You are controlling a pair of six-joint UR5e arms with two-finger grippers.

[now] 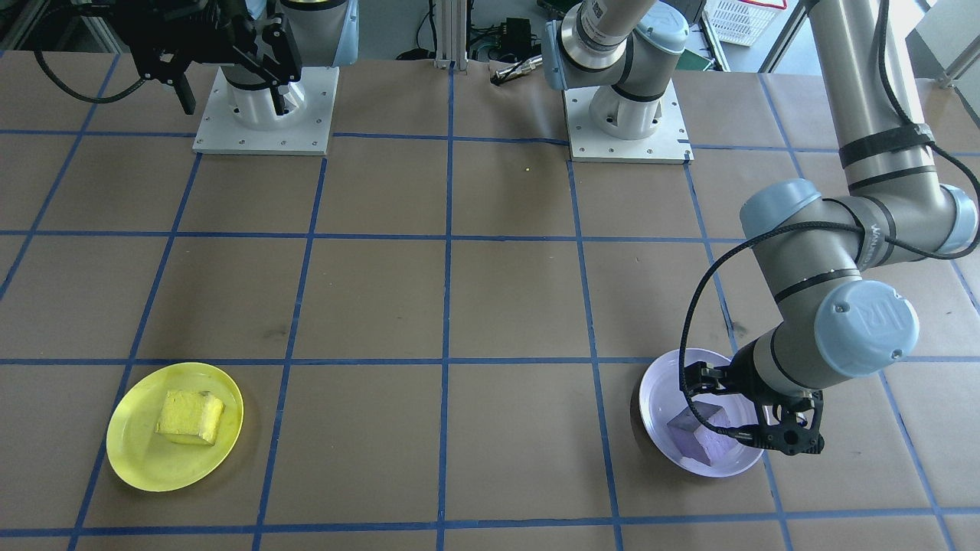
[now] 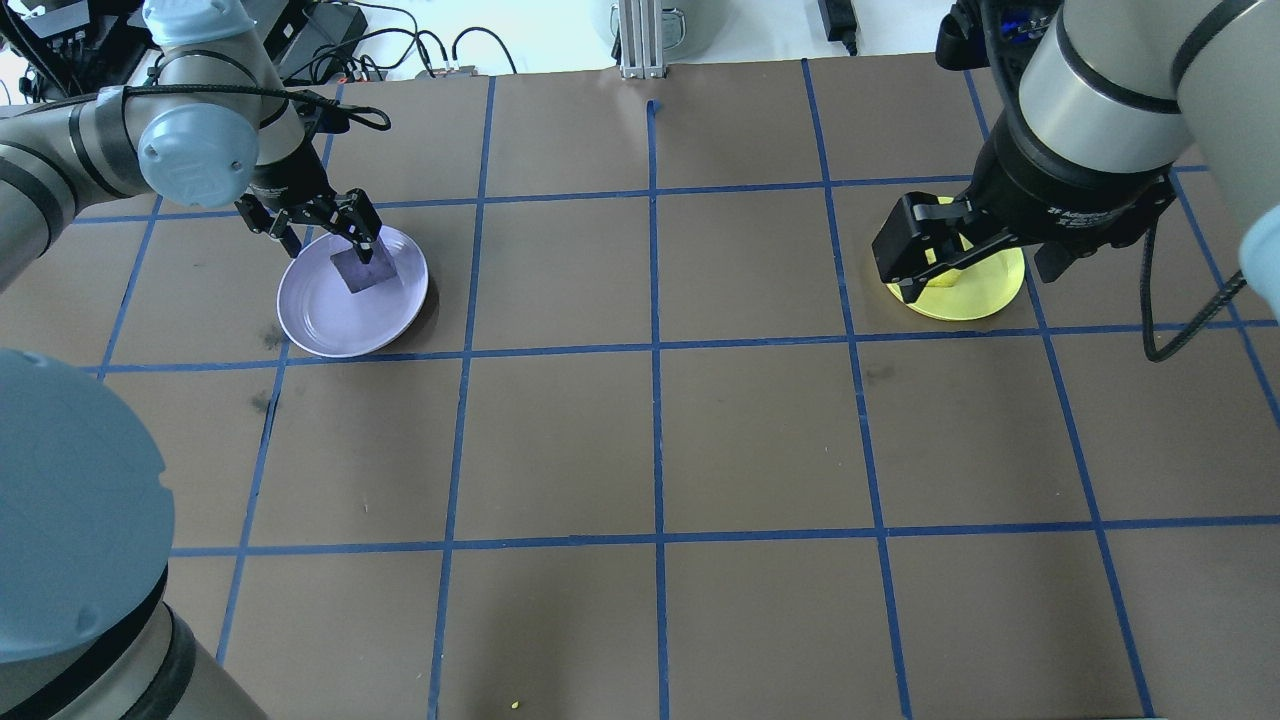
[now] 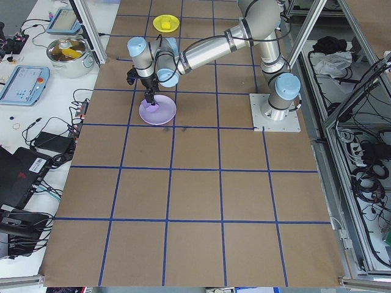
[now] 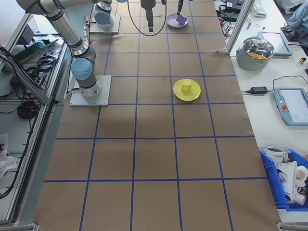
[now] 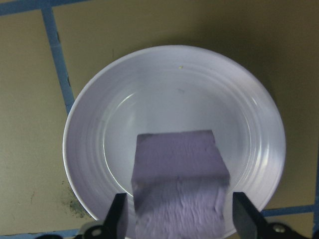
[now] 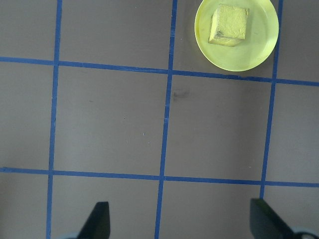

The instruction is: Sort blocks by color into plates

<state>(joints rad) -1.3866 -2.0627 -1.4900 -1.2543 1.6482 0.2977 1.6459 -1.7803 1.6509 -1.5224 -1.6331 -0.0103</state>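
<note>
So the left tool (image 5: 175,219) is down over the lavender plate (image 5: 249,114) with the purple block (image 5: 177,179) sitting below its fingers; the fingers look spread and not squeezing it. Meanwhile the yellow block (image 6: 228,25) is lying in the yellow plate (image 6: 259,50) on the table (image 2: 650,440); the right tool (image 6: 177,219) hangs high, well apart from it, fingers wide apart and empty.

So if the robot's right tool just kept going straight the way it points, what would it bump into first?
Probably just the bare brown table. The right tool points straight down with its fingers wide apart, and nothing lies under it. The yellow plate sits off to the side, out of that line.
</note>
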